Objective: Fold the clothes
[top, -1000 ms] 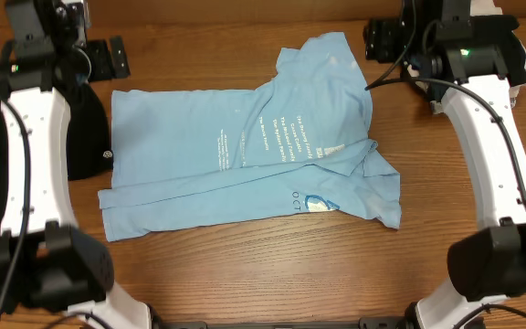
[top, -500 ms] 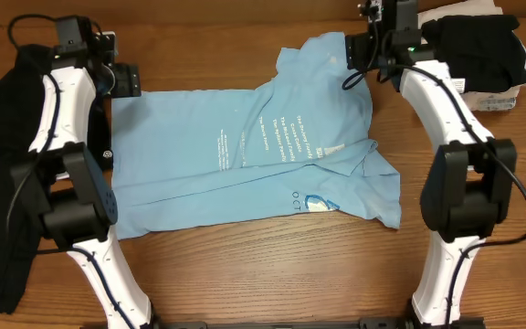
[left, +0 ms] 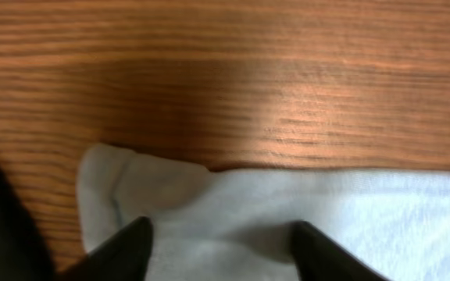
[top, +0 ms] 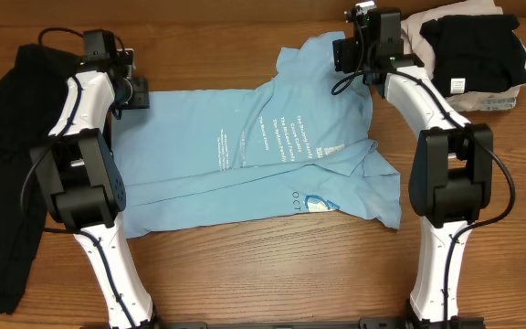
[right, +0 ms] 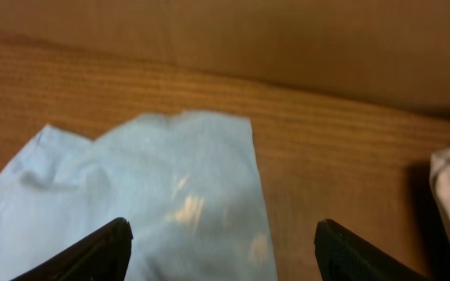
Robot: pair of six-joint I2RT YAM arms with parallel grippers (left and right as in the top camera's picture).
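A light blue T-shirt (top: 199, 174) lies partly folded in the middle of the table (top: 245, 274). The left gripper (left: 221, 234), spread wide, hangs over its far left corner. The right gripper (right: 223, 234), also wide, hangs over its far right edge.

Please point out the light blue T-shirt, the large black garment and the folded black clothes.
light blue T-shirt (top: 199, 174), overhead view, its body.
large black garment (top: 3, 183), overhead view, its middle.
folded black clothes (top: 478, 50), overhead view, top face.

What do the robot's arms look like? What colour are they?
The left arm and right arm have smooth white tube-shaped links joined by chunky black joints. Thin black cables loop along them. The left gripper and right gripper have black pointed fingers.
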